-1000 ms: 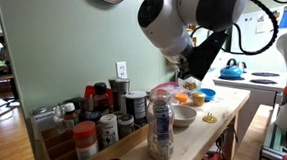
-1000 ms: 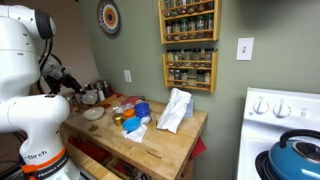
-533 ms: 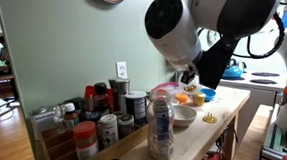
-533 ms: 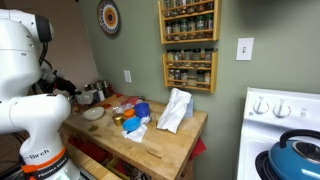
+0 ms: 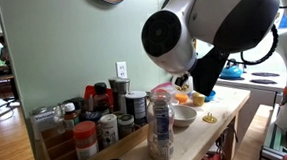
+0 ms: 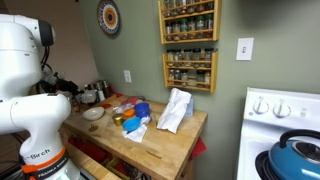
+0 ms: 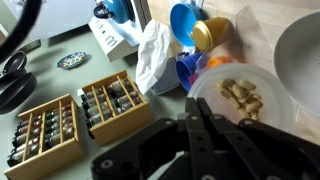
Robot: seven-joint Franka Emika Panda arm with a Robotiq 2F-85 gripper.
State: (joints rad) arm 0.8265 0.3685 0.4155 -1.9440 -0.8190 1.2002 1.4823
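My gripper (image 7: 196, 116) is shut, its two black fingers pressed together on the rim of a clear plastic tub of pale nuts (image 7: 240, 95). In an exterior view the gripper (image 5: 184, 84) holds the tub (image 5: 168, 91) above the wooden counter (image 5: 231, 113), mostly hidden by the arm (image 5: 225, 25). In an exterior view the gripper shows past the robot's white body (image 6: 28, 95).
A white bowl (image 7: 300, 55) lies beside the tub, and it also shows in an exterior view (image 5: 184, 116). Blue cups (image 7: 186, 20), an orange cup (image 7: 211, 32) and a crumpled white cloth (image 7: 155, 55) lie beyond. Spice jars (image 5: 96, 118) and a tall jar (image 5: 162, 129) crowd the counter's end. Wall spice racks (image 6: 189, 70) hang above.
The arm has swung toward the camera. In the other exterior view the gripper has hardly moved.
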